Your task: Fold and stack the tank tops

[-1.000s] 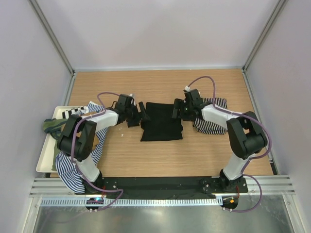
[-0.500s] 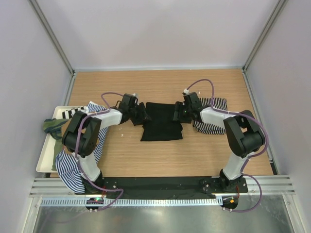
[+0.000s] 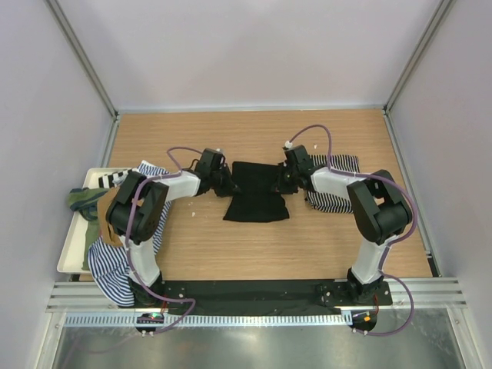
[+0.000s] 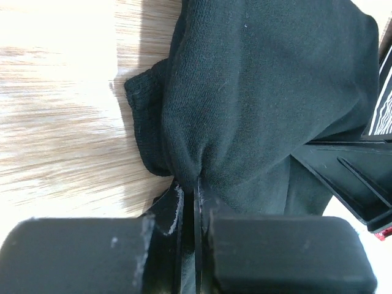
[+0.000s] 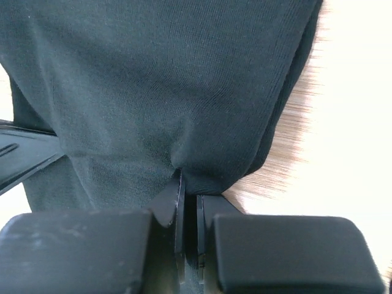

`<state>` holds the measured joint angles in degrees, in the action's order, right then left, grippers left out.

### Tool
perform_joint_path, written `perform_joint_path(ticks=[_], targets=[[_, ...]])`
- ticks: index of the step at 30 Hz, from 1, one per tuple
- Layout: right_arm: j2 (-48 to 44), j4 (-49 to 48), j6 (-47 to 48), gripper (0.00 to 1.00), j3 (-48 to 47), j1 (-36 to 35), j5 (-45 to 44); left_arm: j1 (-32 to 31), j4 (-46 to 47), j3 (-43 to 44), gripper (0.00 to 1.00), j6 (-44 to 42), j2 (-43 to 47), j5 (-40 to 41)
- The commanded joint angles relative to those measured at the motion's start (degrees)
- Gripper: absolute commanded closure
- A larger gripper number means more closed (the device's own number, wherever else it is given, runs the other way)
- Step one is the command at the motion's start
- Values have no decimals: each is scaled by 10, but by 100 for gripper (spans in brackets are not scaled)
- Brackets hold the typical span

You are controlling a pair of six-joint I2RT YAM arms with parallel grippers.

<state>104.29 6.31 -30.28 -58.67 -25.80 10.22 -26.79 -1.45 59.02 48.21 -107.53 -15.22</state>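
Item: plain black soft cloth tank top [image 3: 257, 196], centre of wooden table [image 3: 192, 246]. Left gripper [image 4: 196, 190] and right gripper [image 5: 188, 190] each pinched closed on a side edge. Handling: lift evenly, together. Layers caught: possibly several, unclear.

Top view even, sharp; wrist views glary, table [image 4: 55, 37] blown-out.

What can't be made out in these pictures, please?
Top view: the right arm covers part of the striped top; its fold cannot be told.
Top view: the left arm hides part of the pile in the tray; the count is unclear.
Both wrist views: the black top runs off the edges, hiding its outline.
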Motion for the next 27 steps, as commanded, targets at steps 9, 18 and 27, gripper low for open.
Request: perform_joint_path(ticks=[9,18,27], targets=[[-74,70,15,99,-76,30,-6,-47,-2,63,100,42,16,41],[-87,138,23,99,-124,44,-14,-52,-16,133,100,52,0,33],[-100,166,30,99,-149,65,-16,-58,-32,172,100,57,3,31]])
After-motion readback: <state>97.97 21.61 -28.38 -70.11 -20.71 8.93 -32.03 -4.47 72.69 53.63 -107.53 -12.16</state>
